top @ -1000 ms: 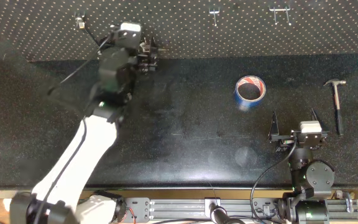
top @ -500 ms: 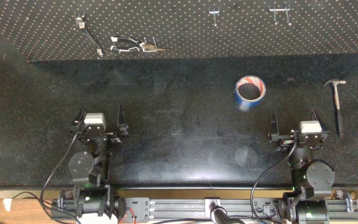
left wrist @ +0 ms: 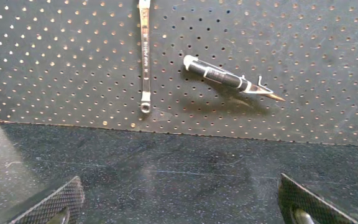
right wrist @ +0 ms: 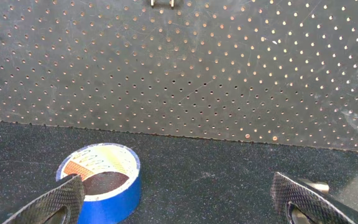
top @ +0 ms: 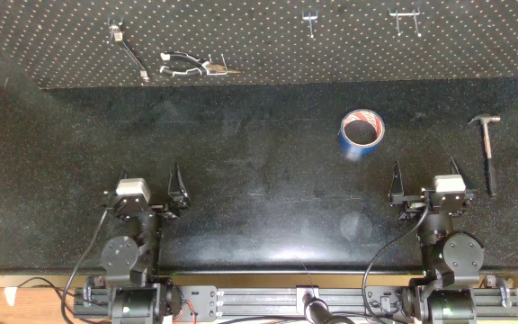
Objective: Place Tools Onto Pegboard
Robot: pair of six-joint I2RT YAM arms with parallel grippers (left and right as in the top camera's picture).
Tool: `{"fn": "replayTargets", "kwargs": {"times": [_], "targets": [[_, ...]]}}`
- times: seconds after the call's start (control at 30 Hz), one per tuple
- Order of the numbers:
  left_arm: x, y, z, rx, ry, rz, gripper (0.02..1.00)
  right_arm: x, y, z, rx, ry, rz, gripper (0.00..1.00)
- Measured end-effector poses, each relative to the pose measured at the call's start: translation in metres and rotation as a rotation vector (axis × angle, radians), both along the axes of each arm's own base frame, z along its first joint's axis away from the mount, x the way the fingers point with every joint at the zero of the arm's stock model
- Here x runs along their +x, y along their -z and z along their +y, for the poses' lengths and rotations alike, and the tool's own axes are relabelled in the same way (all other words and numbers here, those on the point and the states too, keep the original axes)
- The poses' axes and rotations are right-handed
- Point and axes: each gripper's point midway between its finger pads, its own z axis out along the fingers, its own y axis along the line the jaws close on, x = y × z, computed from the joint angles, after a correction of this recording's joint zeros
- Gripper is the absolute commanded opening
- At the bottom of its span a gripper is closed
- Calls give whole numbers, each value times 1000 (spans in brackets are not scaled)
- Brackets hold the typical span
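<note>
Blue tape roll lies ahead of right pincer, spread apart like the left pincer.

Black speckled worktop, dark pegboard wall behind, soft glare near front edge

Wrench: upper end cut off by the frame's top edge.
Tape roll: lower part cut off by the bottom edge, lower left.
Peg hook: clipped at the top edge.
</note>
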Motion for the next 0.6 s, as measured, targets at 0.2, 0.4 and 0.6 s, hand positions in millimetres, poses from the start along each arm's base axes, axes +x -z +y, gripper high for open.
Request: {"fn": "replayTargets", "kwargs": {"times": [0.2,0.4,0.6], "targets": [[0,0,-14,-3,55,0,996,0,0,0,0,0,0,976],[0,0,-14,-3,55,0,996,0,0,0,0,0,0,976],[0,0,-14,-3,55,0,996,0,0,0,5,0,0,976]]}}
